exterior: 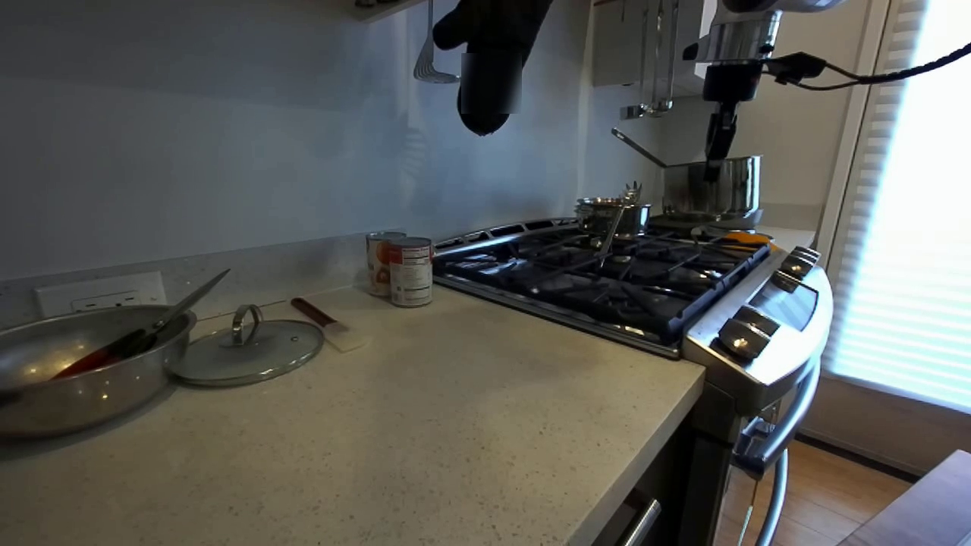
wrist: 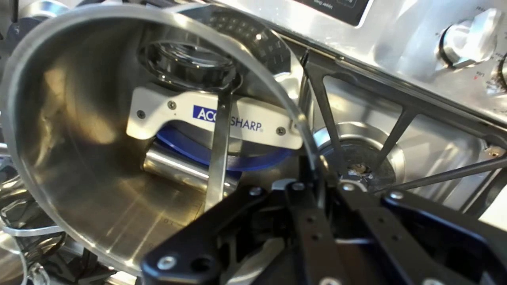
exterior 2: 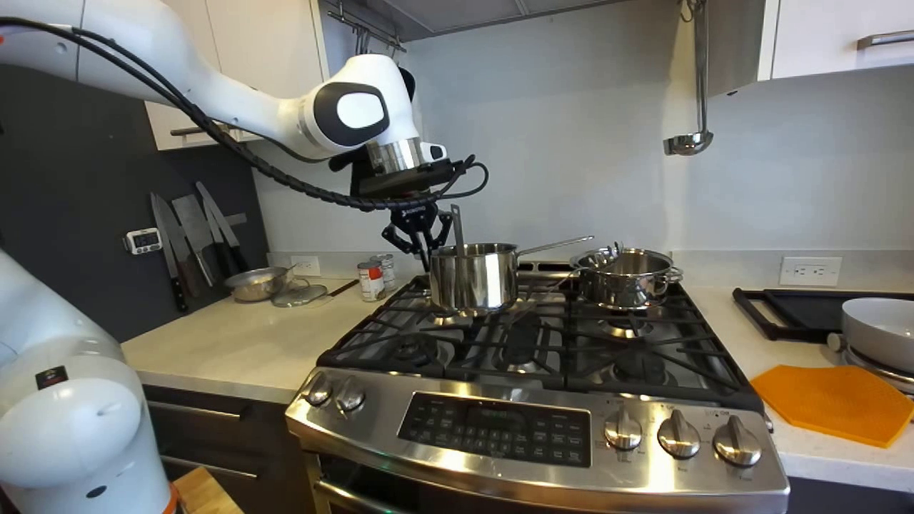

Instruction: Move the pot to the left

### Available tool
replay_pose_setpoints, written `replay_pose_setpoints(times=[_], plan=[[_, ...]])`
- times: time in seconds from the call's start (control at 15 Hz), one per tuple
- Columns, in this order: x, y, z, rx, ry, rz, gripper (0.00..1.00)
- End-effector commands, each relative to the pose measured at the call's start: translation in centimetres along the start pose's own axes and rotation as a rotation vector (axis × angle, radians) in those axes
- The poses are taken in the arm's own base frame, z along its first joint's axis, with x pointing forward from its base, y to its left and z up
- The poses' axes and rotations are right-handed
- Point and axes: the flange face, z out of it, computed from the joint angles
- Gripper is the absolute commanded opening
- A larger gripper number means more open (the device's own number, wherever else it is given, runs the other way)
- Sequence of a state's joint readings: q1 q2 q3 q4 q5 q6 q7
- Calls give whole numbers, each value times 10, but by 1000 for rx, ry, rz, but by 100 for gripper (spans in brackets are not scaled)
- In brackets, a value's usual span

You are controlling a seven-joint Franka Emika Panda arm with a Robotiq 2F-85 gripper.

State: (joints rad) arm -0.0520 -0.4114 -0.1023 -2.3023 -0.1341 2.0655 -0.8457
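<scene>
The pot (exterior 2: pixel 477 280) is a shiny steel saucepan, roughly upright over the left part of the stove. Its long thin handle points back and right in that exterior view. In an exterior view the pot (exterior: pixel 740 188) appears raised above the grates. In the wrist view the pot (wrist: pixel 75 190) holds a white and blue sharpener (wrist: pixel 245 118), a metal ring and a flat metal strip. My gripper (wrist: pixel 318 174) is shut on the pot's rim, one finger inside the wall and one outside. The gripper also shows in both exterior views (exterior: pixel 714 163) (exterior 2: pixel 427 255).
A second steel pot (exterior 2: pixel 621 285) stands on the back right burner. Two cans (exterior 2: pixel 371 280), a glass lid (exterior: pixel 258 353) and a shallow steel pan (exterior: pixel 83 398) stand on the counter left of the stove. An orange mat (exterior 2: pixel 835 403) and a white pan (exterior 2: pixel 882 328) are at the right.
</scene>
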Motion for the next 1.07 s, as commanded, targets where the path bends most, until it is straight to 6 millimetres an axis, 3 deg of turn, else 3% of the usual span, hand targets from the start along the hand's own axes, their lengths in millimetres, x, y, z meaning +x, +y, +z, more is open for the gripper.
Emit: replay_pose_setpoints(times=[0.0, 0.47, 1.0], plan=[[19, -18, 4, 13, -22, -42, 2], [59, -72, 7, 6, -27, -172, 2], [94, -119, 18, 24, -20, -281, 2]])
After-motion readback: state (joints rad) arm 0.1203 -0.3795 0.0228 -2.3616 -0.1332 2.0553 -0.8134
